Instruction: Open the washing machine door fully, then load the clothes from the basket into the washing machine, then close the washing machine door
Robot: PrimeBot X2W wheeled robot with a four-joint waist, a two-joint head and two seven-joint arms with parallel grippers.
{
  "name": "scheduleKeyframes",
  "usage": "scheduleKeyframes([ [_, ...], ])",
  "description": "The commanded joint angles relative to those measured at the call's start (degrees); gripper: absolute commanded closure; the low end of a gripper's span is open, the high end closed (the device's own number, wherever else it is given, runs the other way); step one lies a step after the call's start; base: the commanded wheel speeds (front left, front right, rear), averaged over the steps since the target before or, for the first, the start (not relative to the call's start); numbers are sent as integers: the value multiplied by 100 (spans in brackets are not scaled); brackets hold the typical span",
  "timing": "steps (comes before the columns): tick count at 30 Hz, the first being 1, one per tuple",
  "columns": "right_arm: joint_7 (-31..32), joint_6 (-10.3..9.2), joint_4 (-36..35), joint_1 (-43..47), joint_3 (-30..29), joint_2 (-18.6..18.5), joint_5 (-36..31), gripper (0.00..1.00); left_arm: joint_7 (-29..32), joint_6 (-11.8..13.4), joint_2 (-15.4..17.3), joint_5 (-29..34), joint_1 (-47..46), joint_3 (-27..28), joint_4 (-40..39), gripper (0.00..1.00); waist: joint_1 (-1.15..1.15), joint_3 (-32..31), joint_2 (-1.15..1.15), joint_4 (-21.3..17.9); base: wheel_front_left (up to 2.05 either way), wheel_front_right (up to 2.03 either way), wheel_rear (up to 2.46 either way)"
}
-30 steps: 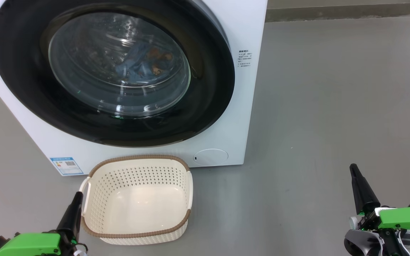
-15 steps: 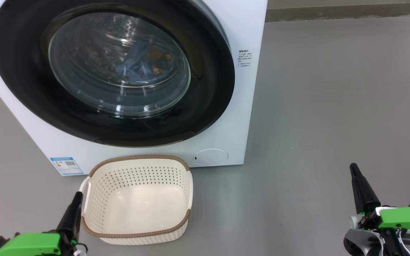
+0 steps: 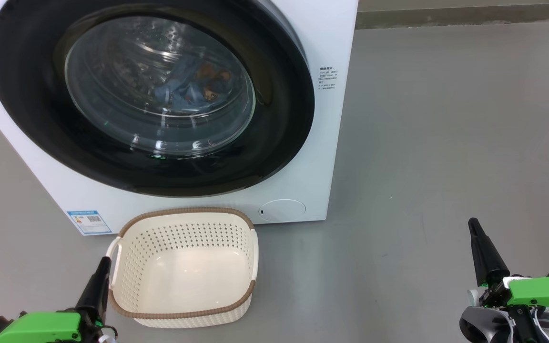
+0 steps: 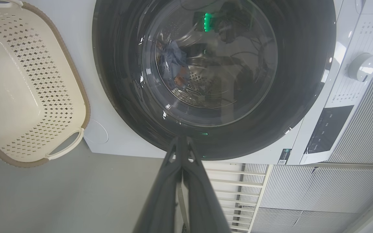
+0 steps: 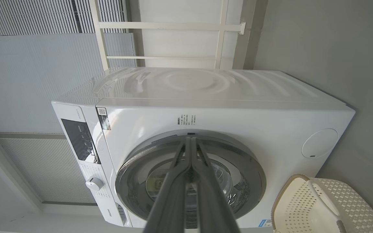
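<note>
at lower left, the dark-fingered left gripper (image 3: 104,262) is clenched on nothing, its tip just beside the white handle (image 3: 114,247) of the small cream perforated plastic basket (image 3: 184,211), which is empty. behind it, the large round glossy black-ringed door (image 3: 281,119) lies flush on the big white front-loading washing machine (image 3: 336,38); the light-blue printed clothes (image 3: 191,88) lie inside the drum (image 3: 127,62). at lower right, the right gripper (image 3: 474,226) is clenched, empty. risk: a sideways left-arm move may snag the handle and drag the basket
</note>
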Motion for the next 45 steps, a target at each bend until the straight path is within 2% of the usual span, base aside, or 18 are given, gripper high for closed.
scheduleKeyframes([
  [1,-61,9,-184,10,136,-115,102,100,27,6,77,-43,-238,197,-178,100,0,0,0,0,0,0,0],
  [45,-683,9,-474,-40,874,-713,751,100,27,8,76,-45,-232,196,-194,100,0,8,0,1,0,0,0],
])
